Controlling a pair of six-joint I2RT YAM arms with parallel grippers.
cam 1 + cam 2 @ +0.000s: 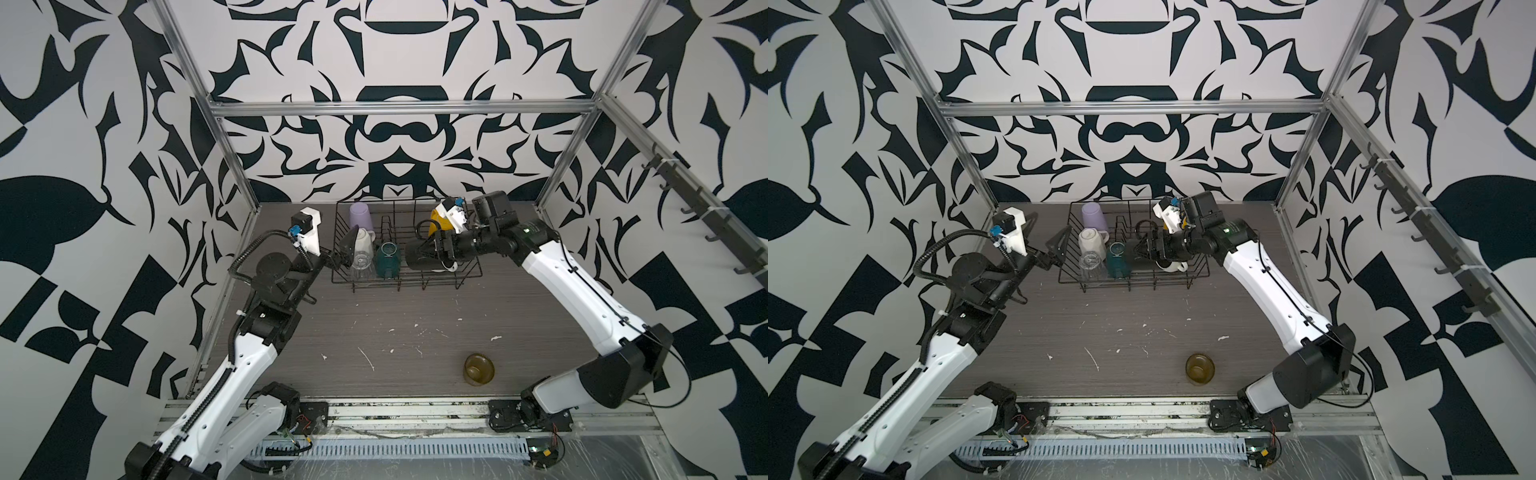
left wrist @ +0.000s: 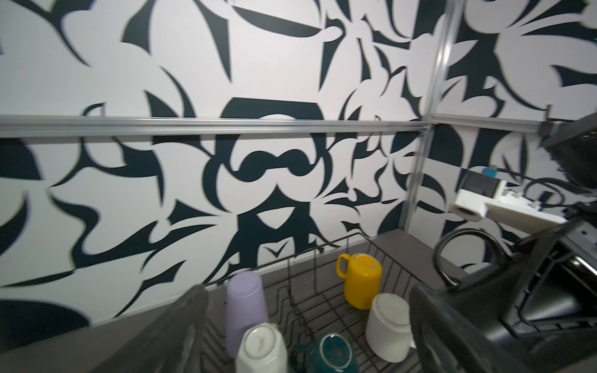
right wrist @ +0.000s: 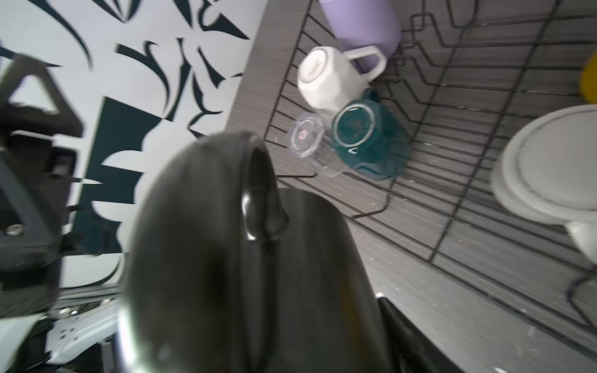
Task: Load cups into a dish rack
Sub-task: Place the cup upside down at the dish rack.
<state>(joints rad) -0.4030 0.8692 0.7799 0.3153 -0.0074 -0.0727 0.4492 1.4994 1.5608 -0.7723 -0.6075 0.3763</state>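
- One bench (image 1: 395,353): grey wood grain flecked with white. Its near half is bare but for a single cup. Metal posts stand at the far corners and a rail runs along the near edge.
- Rack (image 1: 409,277): black wire with flared sides, at the far middle of the bench, close to the back wall. Its left half is crowded.
- Right tool (image 1: 440,249): over the rack's right half, clamped on the black mug (image 1: 417,255), which is glossy and held sideways above the wires, handle toward the far side.
- Left tool (image 1: 1065,248): jaws spread wide and empty, by the rack's left wall.
- Tumbler (image 1: 359,215): lilac, base up, far left corner of the rack.
- Faceted mug (image 1: 363,243): white, base up and tilted, just in front of the tumbler.
- Teal mug (image 1: 388,259): base up, near the rack's middle.
- Glass (image 1: 360,266): clear, base up, near left corner, just beside the teal mug.
- Yellow mug (image 2: 361,281): base up, far right of the rack.
- White mug (image 2: 389,326): base up, near right, below the right tool.
- Olive cup (image 1: 478,369): translucent brown, upright on the bench near the front right, well apart from the rack.
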